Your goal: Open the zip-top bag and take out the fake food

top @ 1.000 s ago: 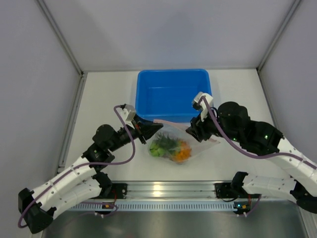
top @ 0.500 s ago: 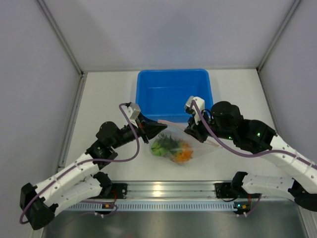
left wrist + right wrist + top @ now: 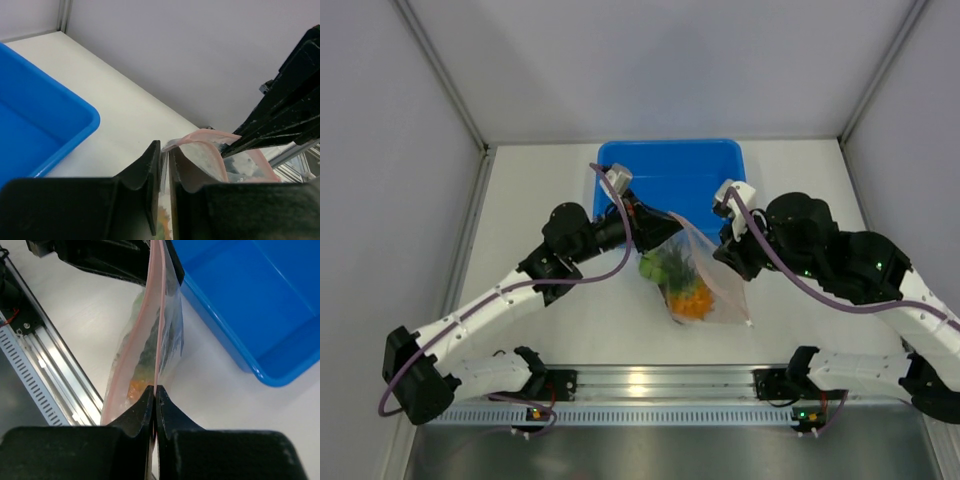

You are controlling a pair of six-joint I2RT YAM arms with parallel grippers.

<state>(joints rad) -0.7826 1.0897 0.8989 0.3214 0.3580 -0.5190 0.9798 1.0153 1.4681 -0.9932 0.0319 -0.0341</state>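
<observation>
Both arms have the bag (image 3: 715, 285) strung up between them over the middle of the worktop (image 3: 540, 190), just in front of the tub (image 3: 690, 180). The left gripper (image 3: 165, 150) is clamped on the bag's top edge at one end. The right gripper (image 3: 155, 390) is pinched tight on the pink strip (jaws basically meeting through the plastic). The food (image 3: 685, 290), green and orange bits, sags low inside the bag. Can't tell if the bag's bottom touches the worktop.
</observation>
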